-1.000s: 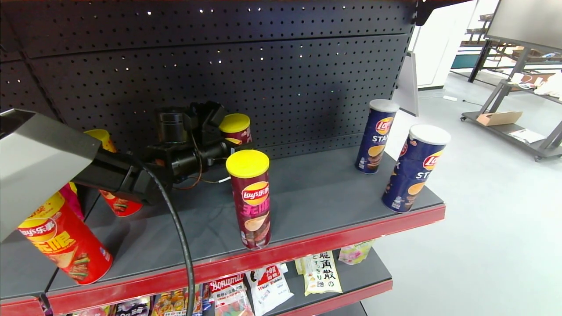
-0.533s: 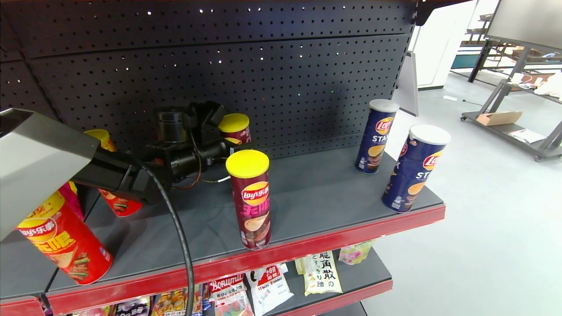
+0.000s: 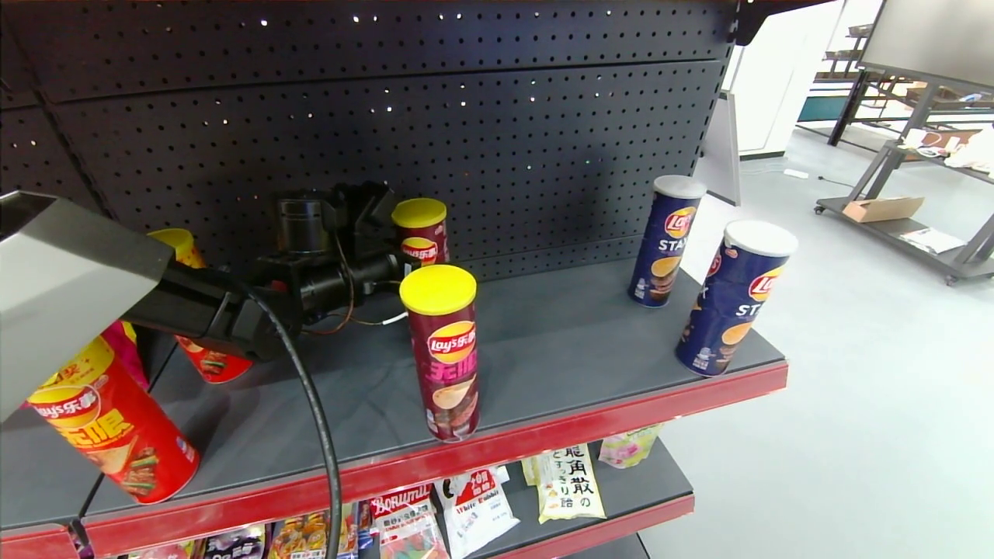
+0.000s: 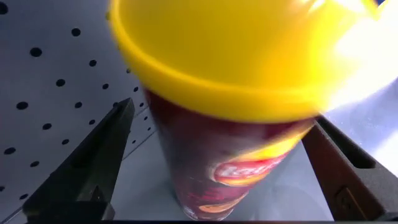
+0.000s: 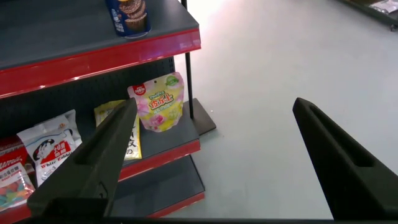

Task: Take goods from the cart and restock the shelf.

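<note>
A maroon chip can with a yellow lid [image 3: 420, 233] stands upright at the back of the grey shelf [image 3: 575, 341], against the pegboard. My left gripper [image 3: 386, 247] is around it from the left. In the left wrist view the can [image 4: 230, 155] stands between the spread fingers [image 4: 93, 168], with a gap beside it, so the gripper [image 4: 221, 118] is open. A second maroon can [image 3: 446, 357] stands near the shelf's front edge. My right gripper [image 5: 214, 112] hangs open over the floor beside the lower shelves, with nothing in it.
Two blue cans [image 3: 666, 242] [image 3: 730, 299] stand at the shelf's right end. Red cans [image 3: 116, 435] [image 3: 194, 310] stand at the left. Snack bags [image 5: 158, 102] fill the lower shelf. Bare shelf lies between the maroon and blue cans.
More of the back maroon can shows beside my left gripper, and it sits slightly further right. The other cans have not moved.
</note>
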